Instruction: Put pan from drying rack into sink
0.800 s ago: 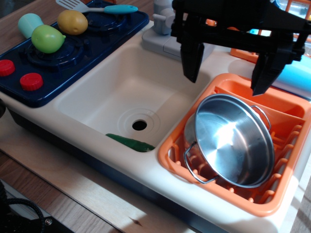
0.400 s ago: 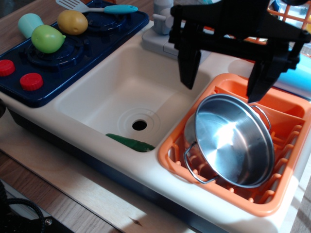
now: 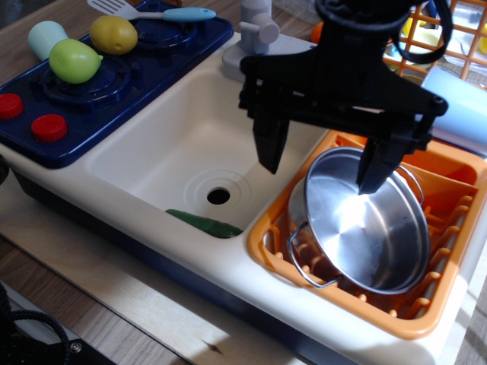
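Wooden tabletop point(image 3: 91, 304) carries a toy kitchen unit, and over its right half hangs the black gripper point(image 3: 323, 163), jaws spread wide with nothing between them. Its left finger point(image 3: 270, 144) points down over the sink's right edge; its right finger point(image 3: 377, 163) overlaps the upper inside of the pan point(image 3: 365, 220), though from this angle I cannot tell whether the tip touches the steel or hangs just above it. Against the earlier frames the gripper has moved left and lower: both fingers then sat above and behind the pan's rim, and now they straddle its upper left part, while the orange wire basket point(image 3: 434, 30) behind has come more into sight.

The pan has not shifted. It stands tilted in the orange drying rack point(image 3: 335, 304), leaning back toward the raised divider compartment, open face to the camera, one wire handle at lower left and one at upper right.

The cream sink point(image 3: 160, 144) holds only a green vegetable point(image 3: 205, 224) lying against its near wall beside the drain hole point(image 3: 218, 195); the grey faucet point(image 3: 255, 30) rises behind it.

Left of the sink, the navy stovetop point(image 3: 114, 99) bears a green fruit point(image 3: 74, 61), a yellow-brown one point(image 3: 114, 34), a pale teal cup point(image 3: 44, 36), a teal-handled spatula point(image 3: 163, 13) and two red knobs point(image 3: 30, 118)
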You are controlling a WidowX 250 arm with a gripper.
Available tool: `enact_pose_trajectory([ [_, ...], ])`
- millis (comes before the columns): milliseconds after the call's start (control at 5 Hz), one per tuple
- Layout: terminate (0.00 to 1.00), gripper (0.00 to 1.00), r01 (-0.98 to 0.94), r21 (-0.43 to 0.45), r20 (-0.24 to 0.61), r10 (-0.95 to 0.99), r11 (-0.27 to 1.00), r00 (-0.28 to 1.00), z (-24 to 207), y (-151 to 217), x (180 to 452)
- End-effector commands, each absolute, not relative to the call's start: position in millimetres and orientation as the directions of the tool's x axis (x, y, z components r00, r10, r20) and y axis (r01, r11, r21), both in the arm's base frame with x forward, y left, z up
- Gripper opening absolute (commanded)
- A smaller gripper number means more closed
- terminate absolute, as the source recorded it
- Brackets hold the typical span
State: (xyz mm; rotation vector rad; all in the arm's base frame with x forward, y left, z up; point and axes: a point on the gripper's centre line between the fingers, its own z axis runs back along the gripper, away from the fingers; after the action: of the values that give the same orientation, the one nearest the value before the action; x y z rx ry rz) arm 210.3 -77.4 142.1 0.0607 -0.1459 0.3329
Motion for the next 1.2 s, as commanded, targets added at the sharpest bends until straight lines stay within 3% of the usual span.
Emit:
enact_pose_trajectory([
  [0,0.00,1.00,-0.355,-0.035,0.197,0.354,0.934,0.914,137.9,-73.9,208.8],
  [200,0.00,1.00,-0.360,-0.060,0.205,0.365,0.931,0.908,132.1,-71.5,207.1],
  [400,0.00,0.00,-0.365,-0.076,0.216,0.373,0.928,0.902,127.5,-69.8,206.0],
  [800,0.00,0.00,-0.363,-0.075,0.220,0.370,0.929,0.902,128.0,-69.4,206.6],
  [1000,0.00,0.00,-0.356,-0.032,0.183,0.356,0.934,0.917,151.8,-66.1,212.4],
])
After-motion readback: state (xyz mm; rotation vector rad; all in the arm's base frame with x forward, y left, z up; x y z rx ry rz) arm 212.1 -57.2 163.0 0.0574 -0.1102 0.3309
